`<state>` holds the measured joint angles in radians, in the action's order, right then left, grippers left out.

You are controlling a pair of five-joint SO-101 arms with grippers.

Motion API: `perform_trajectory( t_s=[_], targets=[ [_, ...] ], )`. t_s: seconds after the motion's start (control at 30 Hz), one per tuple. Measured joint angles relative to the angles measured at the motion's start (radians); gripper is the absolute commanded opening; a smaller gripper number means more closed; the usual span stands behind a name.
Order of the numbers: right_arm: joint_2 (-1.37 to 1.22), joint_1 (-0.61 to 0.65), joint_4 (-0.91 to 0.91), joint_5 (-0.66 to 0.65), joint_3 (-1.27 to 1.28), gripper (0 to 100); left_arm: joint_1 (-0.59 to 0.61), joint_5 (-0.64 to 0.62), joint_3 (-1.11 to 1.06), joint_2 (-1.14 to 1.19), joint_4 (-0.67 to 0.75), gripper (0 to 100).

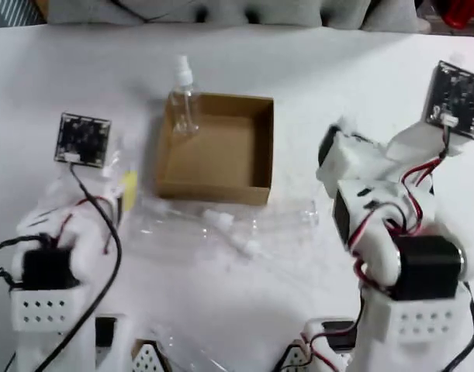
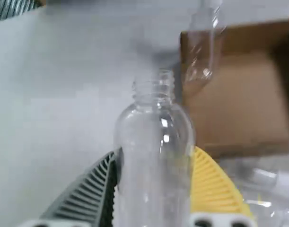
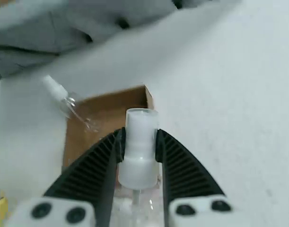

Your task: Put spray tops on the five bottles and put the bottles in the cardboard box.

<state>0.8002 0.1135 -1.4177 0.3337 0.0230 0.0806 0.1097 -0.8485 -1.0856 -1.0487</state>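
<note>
My left gripper (image 2: 156,157) is shut on a clear bottle (image 2: 153,137) with a bare threaded neck, held upright between the grey and yellow fingers (image 2: 213,187) just left of the cardboard box (image 1: 213,174). In the right wrist view, my right gripper (image 3: 138,137) is shut on a white spray top (image 3: 137,151), its thin tube hanging down. A capped bottle (image 1: 182,97) stands in the box's far left corner. Clear bottles (image 1: 287,219) and loose spray tops (image 1: 247,246) lie on the table in front of the box.
The open cardboard box (image 2: 243,109) sits mid-table between both arms. The right arm's body (image 1: 392,240) stands right of the box. A grey cushioned edge (image 1: 221,12) runs along the back. White table stretches behind the box.
</note>
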Motion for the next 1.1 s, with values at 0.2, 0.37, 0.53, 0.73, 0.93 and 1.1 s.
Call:
perform_trajectory(
  t_s=[0.2,0.37,0.53,0.73,0.93,1.1],
  targets=[
    [0.02,0.012,0.258,-0.009,0.054,1.7,-0.199,-0.137,-0.078,-0.054,0.238,2],
    [0.055,0.043,0.342,-0.089,0.196,1.6,-0.311,-0.166,-0.239,-0.12,0.385,2],
    [0.13,0.058,0.52,-0.098,0.361,1.6,-0.324,-0.17,-0.46,-0.262,0.523,2],
    [0.17,0.066,0.885,-0.101,0.557,1.6,-0.324,-0.17,-0.664,-0.489,0.603,2],
    [0.172,0.169,1.186,-0.107,0.577,1.5,-0.324,-0.17,-0.761,-0.687,0.603,2],
    [0.146,0.315,1.313,-0.114,0.503,1.5,-0.325,-0.17,-0.77,-0.724,0.603,2]
  ],
)
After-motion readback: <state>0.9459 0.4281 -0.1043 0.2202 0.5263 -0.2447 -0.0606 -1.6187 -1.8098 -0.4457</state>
